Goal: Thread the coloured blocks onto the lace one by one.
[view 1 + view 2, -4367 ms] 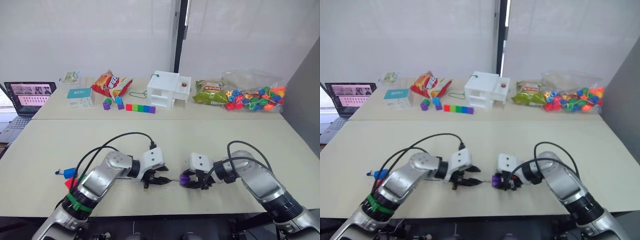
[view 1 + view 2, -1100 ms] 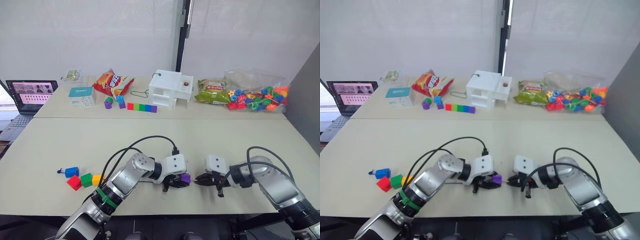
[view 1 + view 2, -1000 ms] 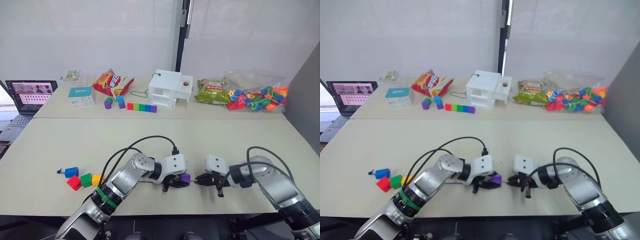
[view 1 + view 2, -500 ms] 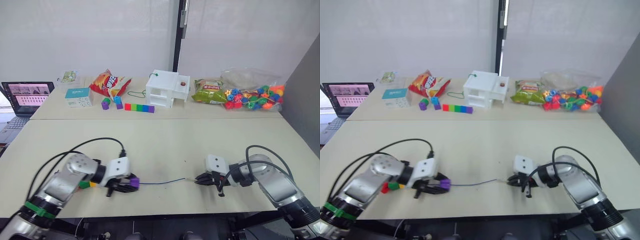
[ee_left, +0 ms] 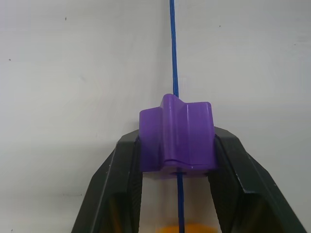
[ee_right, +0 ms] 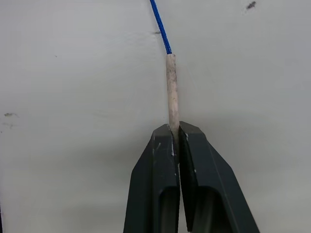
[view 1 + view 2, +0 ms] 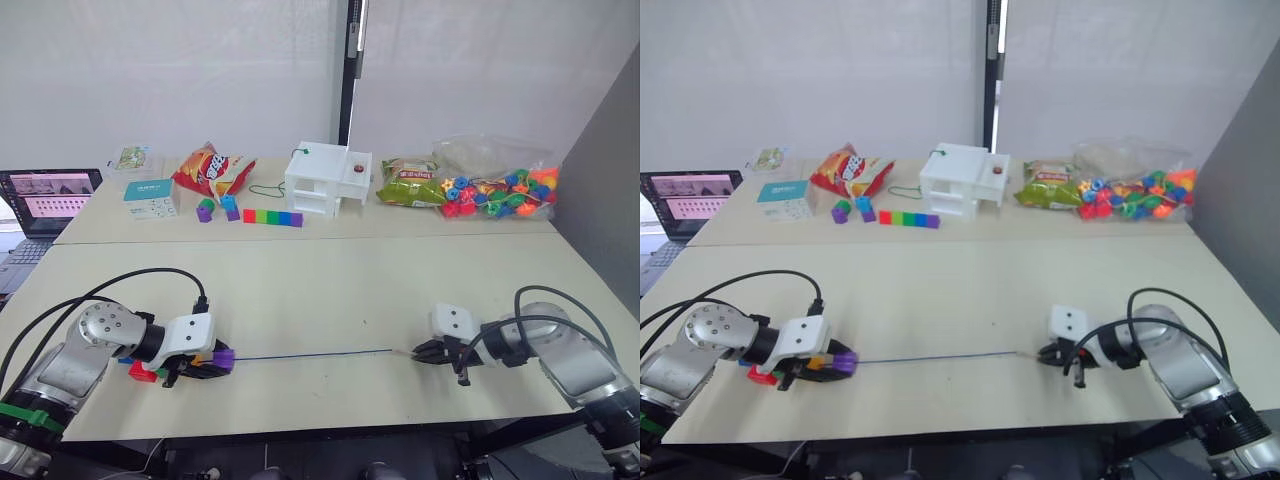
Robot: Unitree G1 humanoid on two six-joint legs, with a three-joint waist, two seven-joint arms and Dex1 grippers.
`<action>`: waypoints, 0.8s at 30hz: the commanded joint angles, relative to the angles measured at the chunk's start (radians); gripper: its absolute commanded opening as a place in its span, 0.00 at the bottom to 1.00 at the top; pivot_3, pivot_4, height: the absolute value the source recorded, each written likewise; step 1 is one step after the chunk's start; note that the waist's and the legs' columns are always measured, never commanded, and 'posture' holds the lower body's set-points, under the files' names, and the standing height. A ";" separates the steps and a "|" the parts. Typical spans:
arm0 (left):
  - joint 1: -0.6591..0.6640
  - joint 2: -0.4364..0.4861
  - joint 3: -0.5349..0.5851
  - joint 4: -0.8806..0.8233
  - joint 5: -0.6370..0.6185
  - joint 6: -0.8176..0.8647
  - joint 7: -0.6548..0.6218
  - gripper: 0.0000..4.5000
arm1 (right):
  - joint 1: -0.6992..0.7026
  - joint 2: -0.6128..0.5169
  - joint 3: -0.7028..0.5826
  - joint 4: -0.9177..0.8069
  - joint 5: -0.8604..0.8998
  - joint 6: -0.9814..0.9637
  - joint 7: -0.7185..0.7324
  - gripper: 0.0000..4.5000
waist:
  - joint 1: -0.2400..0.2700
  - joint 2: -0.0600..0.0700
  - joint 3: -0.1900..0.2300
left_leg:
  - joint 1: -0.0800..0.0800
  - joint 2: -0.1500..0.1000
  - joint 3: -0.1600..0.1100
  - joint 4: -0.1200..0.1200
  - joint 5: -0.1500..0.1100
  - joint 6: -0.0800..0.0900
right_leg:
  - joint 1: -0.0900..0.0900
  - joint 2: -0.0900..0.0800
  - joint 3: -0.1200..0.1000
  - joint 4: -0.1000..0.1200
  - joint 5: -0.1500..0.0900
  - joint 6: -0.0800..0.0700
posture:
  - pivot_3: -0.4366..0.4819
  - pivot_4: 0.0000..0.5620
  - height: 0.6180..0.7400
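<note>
At the near left of the table [image 7: 320,280], the left gripper [image 5: 177,145] clamps the purple block [image 5: 177,138], with the lace [image 7: 310,354] running through it. The other blocks [image 7: 140,371] sit just behind it. The lace stretches taut rightward to the right gripper [image 6: 174,133], pinched shut on its pale tip [image 6: 171,87].

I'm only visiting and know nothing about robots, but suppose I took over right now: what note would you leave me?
Left gripper: shut on the purple block, which is already on the lace.
Right gripper: shut on the lace's pale tip; the lace is stretched straight between the two.
Other blocks: red and others bunched behind the left gripper, partly hidden; whether they are threaded cannot be told.
Left to do: thread any loose blocks one by one.
</note>
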 commanded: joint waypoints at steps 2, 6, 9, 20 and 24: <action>0.029 0.027 -0.013 0.071 0.070 0.016 -0.008 0.30 | -0.017 -0.011 -0.036 -0.003 -0.002 -0.014 -0.007 0.00 | -0.001 0.000 0.000 | 0.000 0.000 0.001 0.000 0.000 0.000 | 0.000 0.000 0.000 0.000 0.000 0.000 | 0.48 0.27 1.00; 0.013 0.014 -0.006 0.075 0.063 0.024 -0.006 0.30 | -0.013 0.012 -0.025 -0.028 -0.001 0.001 -0.016 0.00 | 0.000 0.000 0.000 | 0.000 0.001 0.001 0.000 0.000 0.000 | 0.000 0.001 0.000 0.000 0.000 0.000 | 0.48 0.27 1.00; -0.007 -0.004 0.011 0.058 0.017 0.077 -0.016 0.54 | -0.011 0.029 -0.021 -0.060 0.014 0.030 -0.015 0.00 | 0.003 0.000 0.000 | 0.000 0.001 0.001 0.000 0.000 0.000 | 0.000 0.001 0.000 0.000 0.000 0.000 | 0.48 0.27 1.00; -0.097 0.102 0.031 -0.142 -0.023 0.324 -0.126 0.95 | -0.003 0.055 0.046 -0.138 -0.011 0.111 -0.028 0.00 | 0.006 -0.003 0.002 | -0.004 -0.001 0.000 0.002 0.000 0.000 | -0.002 0.000 0.000 0.000 -0.001 0.001 | 0.48 0.27 1.00; -0.169 0.150 -0.018 -0.194 0.042 0.347 -0.167 0.95 | -0.007 0.071 0.060 -0.144 -0.019 0.124 -0.037 0.00 | 0.009 -0.004 0.003 | -0.004 -0.001 0.000 0.002 0.000 0.000 | -0.002 0.001 0.000 0.000 -0.001 0.002 | 0.48 0.27 1.00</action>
